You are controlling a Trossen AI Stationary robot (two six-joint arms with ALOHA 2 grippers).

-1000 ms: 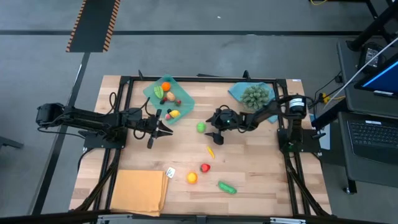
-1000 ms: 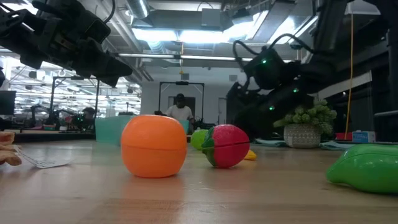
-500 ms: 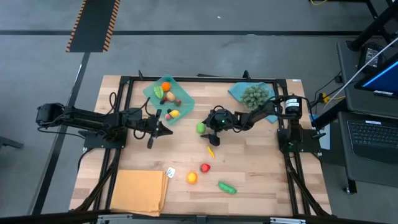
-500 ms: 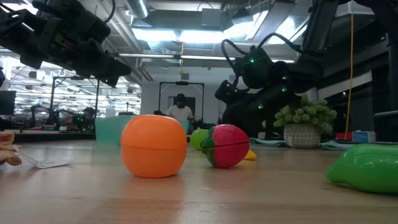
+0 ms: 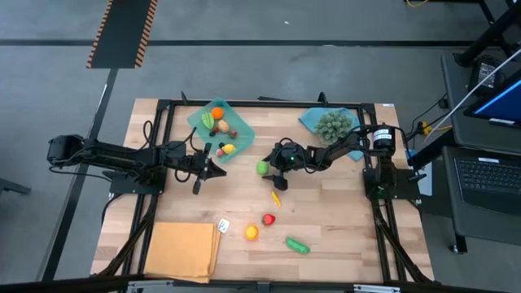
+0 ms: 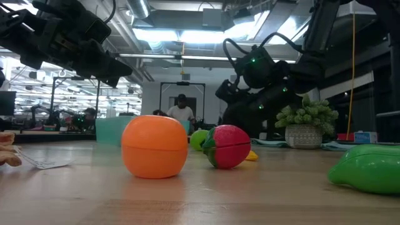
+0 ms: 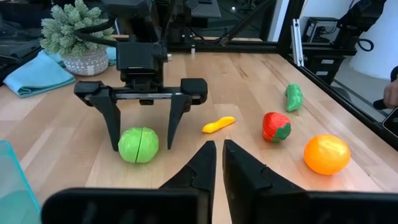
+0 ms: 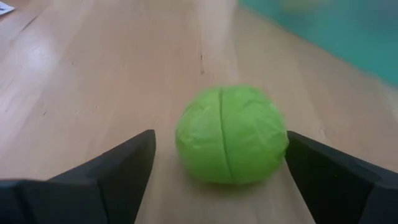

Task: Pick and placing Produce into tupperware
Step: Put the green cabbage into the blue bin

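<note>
The teal tupperware point(image 5: 221, 126) sits at the table's far middle with several produce pieces in it. A round green produce piece point(image 5: 262, 167) rests on the wood beside it. My right gripper point(image 5: 268, 170) is open, its fingers standing on either side of that green piece point(image 8: 231, 134). My left gripper point(image 5: 218, 170) is shut and holds nothing, hovering near the tupperware's near corner and pointing toward the right gripper. Loose on the table lie a yellow piece point(image 5: 275, 198), a red one point(image 5: 269, 219), an orange one point(image 5: 251, 233) and a long green one point(image 5: 297, 245). My right gripper comes at the green piece slanting down from the table's right, one finger point(image 8: 329, 177) close against the piece's side point(image 8: 281, 140). Whether that finger touches it, I cannot tell. The other finger point(image 8: 115, 177) stands apart from it. The piece rests on the table.
A grey-green potted plant point(image 5: 334, 124) stands on a blue cloth at the far right. An orange-tan mat point(image 5: 183, 251) lies at the near left, with a small white card point(image 5: 223, 225) beside it. A person stands in the room behind point(image 6: 181, 112).
My right gripper has edged toward the table's left, up to the green piece, so that its fingers now flank the piece; it has stayed open and then held still. The green piece has not moved.
</note>
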